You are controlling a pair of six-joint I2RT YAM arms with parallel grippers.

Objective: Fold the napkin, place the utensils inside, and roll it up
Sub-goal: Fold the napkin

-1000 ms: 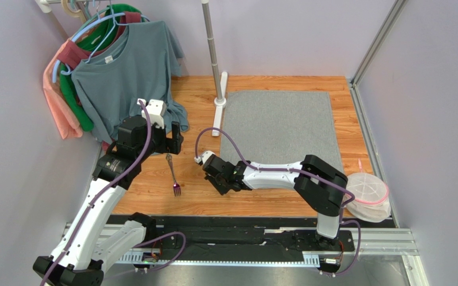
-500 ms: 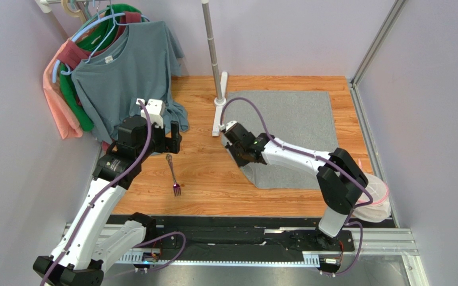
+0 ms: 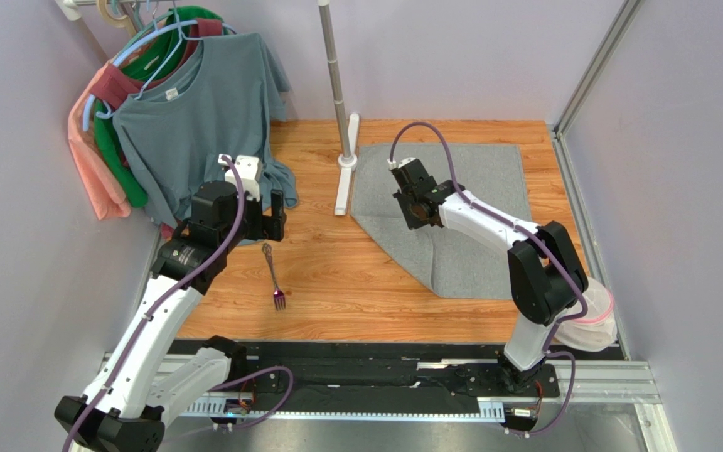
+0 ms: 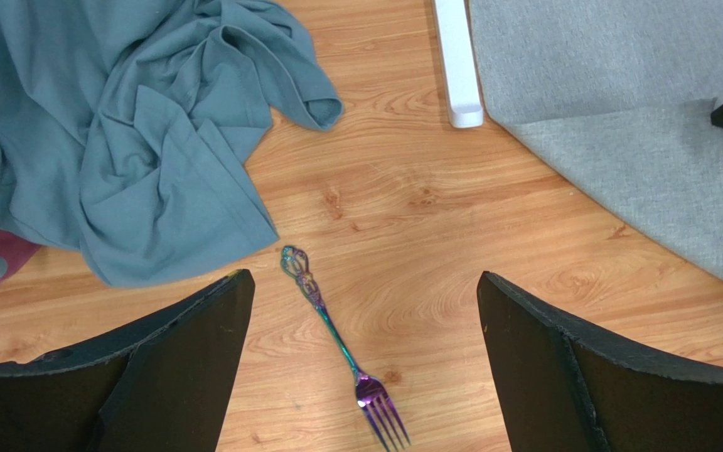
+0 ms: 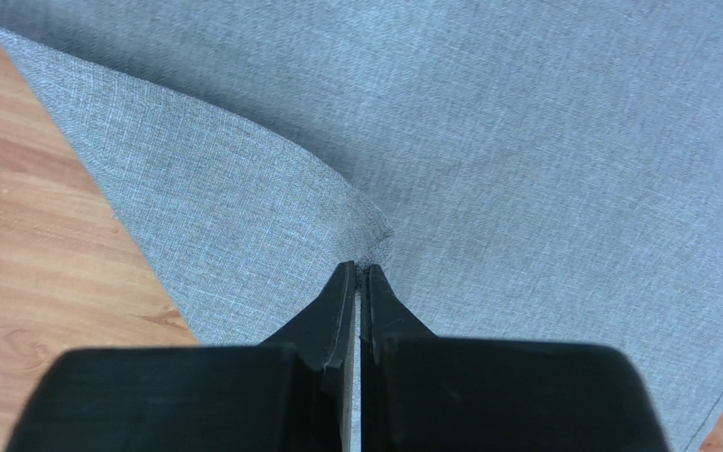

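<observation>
The grey napkin (image 3: 478,174) lies on the wooden table at the back right, its near-left corner lifted and folded over diagonally. My right gripper (image 3: 420,217) is shut on that corner, and the wrist view shows the cloth (image 5: 526,141) pinched and puckered at the closed tips of the right gripper (image 5: 358,268). The fork (image 3: 273,276), dark and iridescent purple, lies alone on bare wood to the left, tines toward me. My left gripper (image 3: 274,218) hovers just beyond its handle, open and empty. In the left wrist view the fork (image 4: 337,344) lies below the wide-spread left gripper (image 4: 362,278).
A blue-grey T-shirt (image 3: 200,113) hangs with other clothes at the back left, its hem (image 4: 148,122) spread on the table near the fork. A white pole stand (image 3: 346,160) stands beside the napkin's left edge. A white mesh basket sits at the near right.
My right gripper has carried the napkin's near-left corner away from me and to the right, laying a diagonal fold over the cloth. The left arm and the fork have stayed put.
</observation>
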